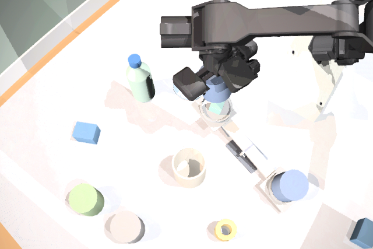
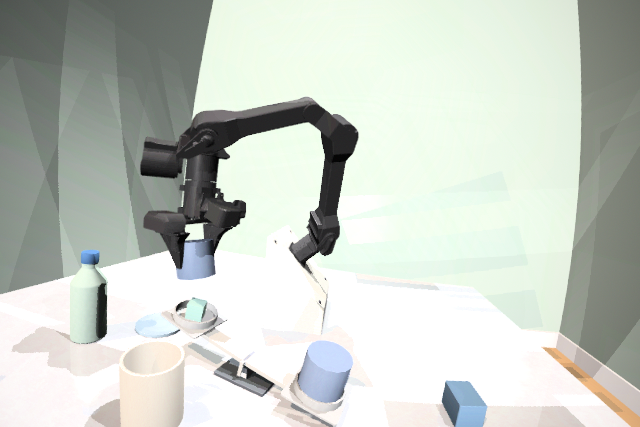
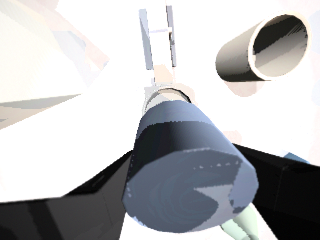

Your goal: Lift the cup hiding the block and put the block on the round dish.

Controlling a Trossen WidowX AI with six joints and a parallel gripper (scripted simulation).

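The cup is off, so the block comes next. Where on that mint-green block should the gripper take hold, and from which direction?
Grip the mint-green block across two opposite flat side faces, coming straight down from above. It sits tilted inside the balance's ringed pan, whose rim blocks a sideways approach. The gripper is shut on the lifted cup, which must be set down elsewhere first.
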